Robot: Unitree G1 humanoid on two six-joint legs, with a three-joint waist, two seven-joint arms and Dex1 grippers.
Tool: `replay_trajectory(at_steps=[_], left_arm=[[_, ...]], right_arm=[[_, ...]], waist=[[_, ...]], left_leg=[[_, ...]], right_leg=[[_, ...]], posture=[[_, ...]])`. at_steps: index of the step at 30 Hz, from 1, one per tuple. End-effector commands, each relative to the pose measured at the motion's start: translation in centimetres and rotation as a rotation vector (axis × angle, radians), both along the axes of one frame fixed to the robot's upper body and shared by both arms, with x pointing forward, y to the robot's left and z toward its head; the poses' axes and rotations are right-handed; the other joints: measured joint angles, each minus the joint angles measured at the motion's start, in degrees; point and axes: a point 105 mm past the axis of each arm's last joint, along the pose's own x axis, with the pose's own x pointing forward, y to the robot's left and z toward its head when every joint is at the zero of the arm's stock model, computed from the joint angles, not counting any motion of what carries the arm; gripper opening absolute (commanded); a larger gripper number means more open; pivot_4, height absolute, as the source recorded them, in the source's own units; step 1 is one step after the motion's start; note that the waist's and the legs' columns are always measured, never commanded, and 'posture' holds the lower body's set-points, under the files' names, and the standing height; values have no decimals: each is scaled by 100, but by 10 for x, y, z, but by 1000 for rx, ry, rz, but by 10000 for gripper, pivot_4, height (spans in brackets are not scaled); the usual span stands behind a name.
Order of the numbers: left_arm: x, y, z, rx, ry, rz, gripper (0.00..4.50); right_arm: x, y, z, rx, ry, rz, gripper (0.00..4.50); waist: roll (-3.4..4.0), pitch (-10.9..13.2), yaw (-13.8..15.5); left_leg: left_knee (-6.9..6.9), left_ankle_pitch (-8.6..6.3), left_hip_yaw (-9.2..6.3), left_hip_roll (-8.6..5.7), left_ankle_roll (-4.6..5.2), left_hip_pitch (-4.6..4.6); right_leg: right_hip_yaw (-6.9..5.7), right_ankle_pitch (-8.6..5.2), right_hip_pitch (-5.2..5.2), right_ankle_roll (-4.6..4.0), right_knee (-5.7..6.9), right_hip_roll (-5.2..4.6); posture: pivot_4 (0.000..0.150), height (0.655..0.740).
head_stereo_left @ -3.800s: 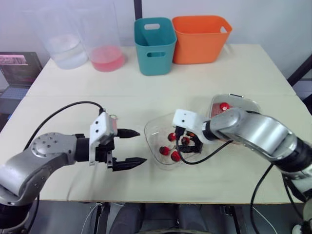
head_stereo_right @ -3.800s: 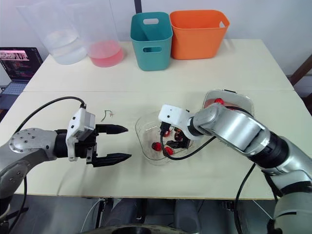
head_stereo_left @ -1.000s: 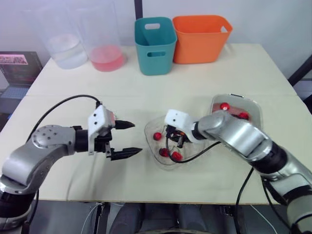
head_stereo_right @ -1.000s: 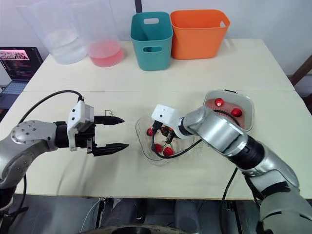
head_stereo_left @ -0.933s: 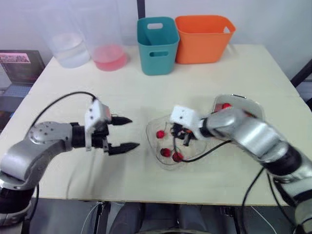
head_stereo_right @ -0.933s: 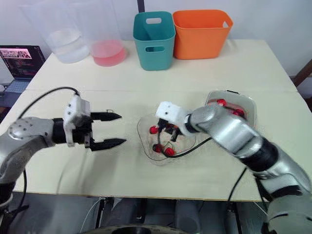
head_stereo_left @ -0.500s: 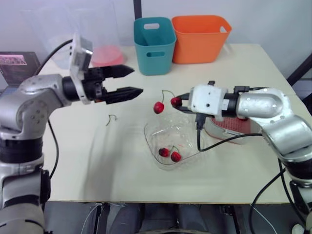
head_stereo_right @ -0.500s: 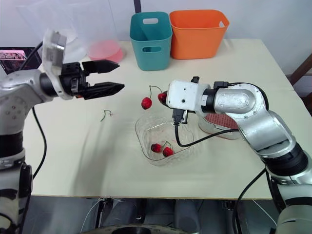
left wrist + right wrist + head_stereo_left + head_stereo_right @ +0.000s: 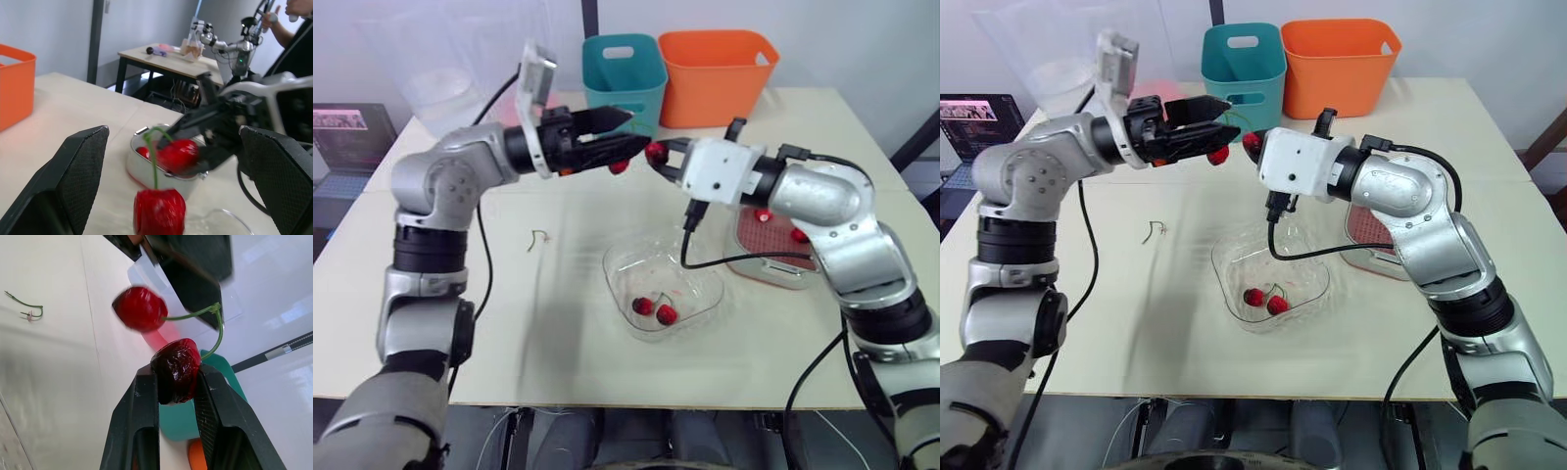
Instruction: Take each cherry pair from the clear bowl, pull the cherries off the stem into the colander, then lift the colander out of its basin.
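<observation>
Cream-coloured and broad, the desk (image 9: 558, 323) is carrying everything else. Toward its far edge an orange plastic tub (image 9: 717, 73) and a teal plastic tub (image 9: 625, 73) are standing side by side. On the right side, a red colander (image 9: 769, 250) is sitting inside its clear rectangular basin (image 9: 773, 282) with two loose cherries (image 9: 763, 214) lying in it. Just beside it to the left, a clear plastic bowl (image 9: 625, 274) is resting on the desk.

Above the desk, between the bowl and the tubs, the two hands are meeting in the air. The right hand (image 9: 176, 377) is clamping its black fingers on one dark red cherry of a stemmed cherry pair (image 9: 1252, 142). The green stem is arching off that cherry, and the brighter cherry (image 9: 159, 213) is dangling free at its end. The left hand (image 9: 625, 132) is standing wide open; in the left wrist view the dangling cherry is showing between its spread fingers, touching neither.

A second cherry pair (image 9: 656, 310) is lying at the bottom of the bowl. A bare green stem (image 9: 538, 238) is lying on the desk, left of the bowl and apart from it.
</observation>
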Motion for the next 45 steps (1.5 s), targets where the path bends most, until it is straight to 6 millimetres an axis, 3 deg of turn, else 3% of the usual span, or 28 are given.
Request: replay_trajectory(at_steps=[1,5,8,15,22,28,30,37,45], left_arm=[[-2,0,17,-45,-40,-18,45000],[-1,-3,17,-64,-18,-45,45000],[0,-4,17,-89,-1,-54,37456],[1,-6,20,-113,5,-61,968],[1,-5,20,-108,11,-64,369],[-1,0,18,-74,-23,-79,0],[-5,3,19,-54,-46,-103,0],[-23,2,22,8,-123,-184,0],[-32,-1,20,28,-156,-206,0]], right_arm=[[-7,-1,21,37,-84,-4,5848],[-7,-1,21,41,-83,-6,5848],[-8,-1,20,42,-79,-5,5688],[-10,0,20,47,-76,-6,5688],[-12,0,19,54,-61,-4,5688],[-11,-10,13,114,78,-6,34344],[-13,-19,15,271,253,18,44350],[-29,-18,12,679,815,227,44350],[-28,-4,16,838,972,273,44350]], waist=[[0,0,-3],[0,0,-16],[0,0,-10],[0,0,-10],[0,0,-14],[0,0,-6],[0,0,-9],[2,-1,-13],[3,-2,-13]], left_leg=[[-1,0,0,0,0,0],[-1,0,0,0,0,0],[-1,0,0,-1,0,0],[0,0,0,0,0,0],[0,0,0,-1,-1,0],[1,0,0,0,-1,0],[1,0,0,0,-1,0],[-1,0,-9,5,0,0],[-3,0,-9,4,0,0]], right_leg=[[0,0,-1,0,1,0],[0,0,-3,0,2,1],[0,0,-5,0,5,1],[1,0,-4,0,5,1],[1,0,-5,0,6,1],[1,0,-3,0,6,1],[2,0,-3,0,6,0],[0,1,0,-1,5,0],[4,1,-7,-2,10,-3]], posture=[[1500,7400],[1500,7400],[1500,7400],[1500,7400],[1500,7400],[1500,7400],[1500,7400],[1500,7400],[1500,7400]])
